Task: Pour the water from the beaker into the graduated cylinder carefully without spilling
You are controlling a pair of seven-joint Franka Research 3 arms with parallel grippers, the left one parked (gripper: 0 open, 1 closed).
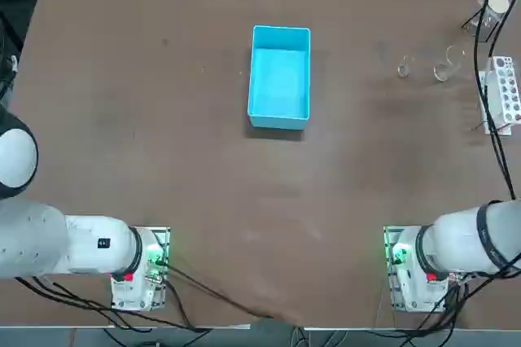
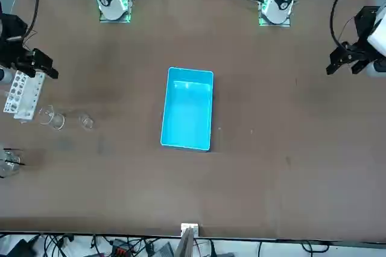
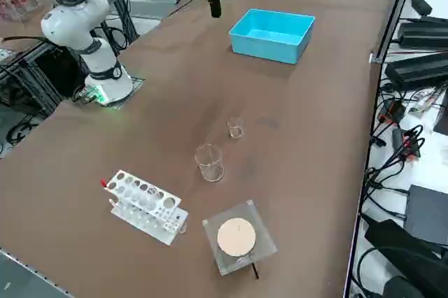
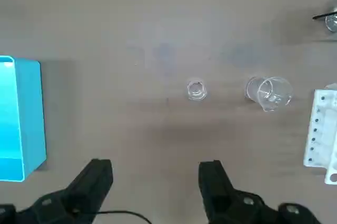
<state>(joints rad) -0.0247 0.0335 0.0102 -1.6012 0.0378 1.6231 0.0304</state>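
The beaker [image 1: 404, 68] [image 3: 235, 128] [image 4: 196, 90] is a small, short clear glass standing upright on the brown table, at the far right. Close beside it, toward the table's right edge, the graduated cylinder [image 1: 444, 68] [image 3: 209, 162] [image 4: 269, 92] stands upright, taller and with a wider rim. In the front view both glasses show at the left, the beaker [image 2: 86, 122] and the graduated cylinder [image 2: 53, 118]. I cannot tell whether either holds water. My right gripper [image 4: 155, 165] [image 2: 45, 67] hangs high above the table, well clear of both glasses, open with nothing between its fingers.
A blue open box [image 1: 280, 76] [image 3: 271, 33] sits at the table's middle, far side. A white holed rack [image 1: 505, 90] [image 3: 145, 207] lies by the right edge, just beyond the glasses. A clear square block with a round tan disc [image 3: 238, 236] sits near the far right corner.
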